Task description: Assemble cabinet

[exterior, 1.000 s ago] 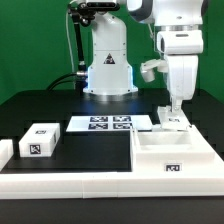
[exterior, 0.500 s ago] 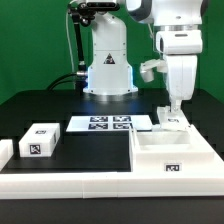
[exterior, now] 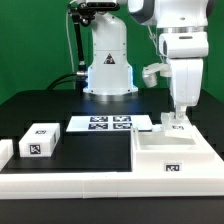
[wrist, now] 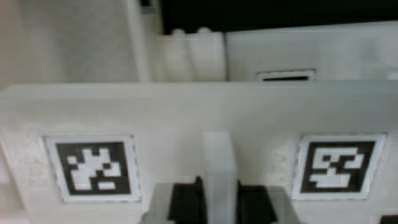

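Note:
The cabinet box (exterior: 152, 158) is a large white open box with a tag on its front, at the exterior view's right front. My gripper (exterior: 179, 112) hangs over the box's far edge, shut on a small white tagged part (exterior: 177, 123). In the wrist view the gripper (wrist: 219, 198) clamps a central ridge of this white part (wrist: 196, 130), which carries two tags. The dark fingers (wrist: 180, 203) sit on either side of the ridge. A small white tagged drawer block (exterior: 38, 140) lies at the exterior view's left.
The marker board (exterior: 110, 123) lies in front of the robot base (exterior: 108, 70). Another white block (exterior: 5, 151) sits at the far left edge. A low white border rail (exterior: 90, 186) runs along the front.
My gripper has shifted slightly toward the exterior view's right with the white part still in it. Nothing else moved.

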Controlling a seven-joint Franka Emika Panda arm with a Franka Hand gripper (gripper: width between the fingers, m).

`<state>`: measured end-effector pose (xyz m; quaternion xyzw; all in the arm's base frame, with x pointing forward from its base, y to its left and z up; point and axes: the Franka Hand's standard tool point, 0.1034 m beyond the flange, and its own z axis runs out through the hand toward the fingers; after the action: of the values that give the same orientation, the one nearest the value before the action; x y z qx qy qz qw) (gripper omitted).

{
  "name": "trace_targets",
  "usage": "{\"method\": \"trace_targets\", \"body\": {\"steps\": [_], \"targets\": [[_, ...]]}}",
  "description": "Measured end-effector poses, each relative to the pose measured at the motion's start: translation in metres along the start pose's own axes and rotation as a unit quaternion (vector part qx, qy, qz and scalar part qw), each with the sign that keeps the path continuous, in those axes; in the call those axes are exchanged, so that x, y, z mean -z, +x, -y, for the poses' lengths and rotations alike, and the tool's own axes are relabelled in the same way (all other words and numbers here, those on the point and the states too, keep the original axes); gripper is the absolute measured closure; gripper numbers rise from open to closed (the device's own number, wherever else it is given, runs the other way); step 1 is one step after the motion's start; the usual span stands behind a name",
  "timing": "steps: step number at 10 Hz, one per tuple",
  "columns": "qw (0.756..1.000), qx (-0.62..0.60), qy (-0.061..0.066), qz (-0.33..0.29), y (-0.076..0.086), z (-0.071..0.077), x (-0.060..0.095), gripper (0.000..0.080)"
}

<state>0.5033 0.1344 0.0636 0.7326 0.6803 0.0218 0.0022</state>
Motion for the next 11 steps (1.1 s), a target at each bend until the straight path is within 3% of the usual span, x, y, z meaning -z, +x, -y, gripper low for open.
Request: {"method": "trace_targets", "body": {"steps": [6,10,11], "targets": [[1.0,0.007,-0.001,0.0,-0.002,-0.002,0.0,0.0738],[1.0,0.014,-0.009,-0.007,-0.002,-0.053,-0.002,0.0738],[1.0,0.013,-0.011,-0.008,-0.002,-0.055,-0.002,0.0738]]}}
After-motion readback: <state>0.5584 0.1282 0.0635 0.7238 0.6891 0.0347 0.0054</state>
